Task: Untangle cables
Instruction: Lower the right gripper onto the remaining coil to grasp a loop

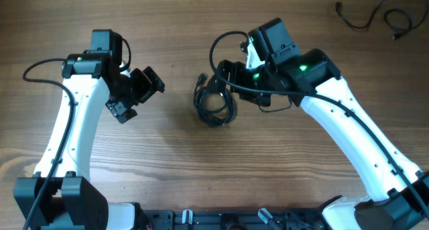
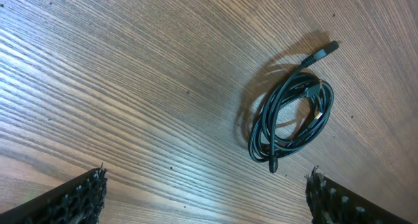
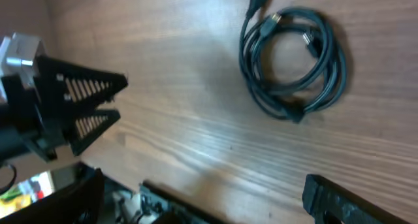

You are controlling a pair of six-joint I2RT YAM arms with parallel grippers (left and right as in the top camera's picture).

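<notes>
The coiled cable bundle (image 1: 213, 104) lies flat near the centre of the tabletop (image 1: 167, 163), well apart from every edge. It consists of several thin black turns wound into one tight ring. One plug end (image 2: 324, 49) projects from the ring on the side toward the far edge, and further plug ends are tucked among the turns. A separate loose cord (image 1: 375, 14) lies at the far right corner, clear of the bundle. The right gripper (image 1: 224, 79) hovers high over the bundle's far right side. Its fingers (image 3: 339, 199) are spread wide and hold nothing, and the right wrist view shows the ring ahead of them and untouched. The left gripper (image 1: 137, 92) hangs to the left of the bundle, near but apart from it. Its fingers (image 2: 78, 199) are also spread wide and empty. The step in hand appears to be the approach to a first grasp, as neither arm has contact yet. The next move likely calls for one gripper to descend and close on the projecting plug end or on an outer turn. The other gripper would then pin or hold the opposite side of the ring, so that the turns can be drawn apart rather than dragged across the wood as one mass.
</notes>
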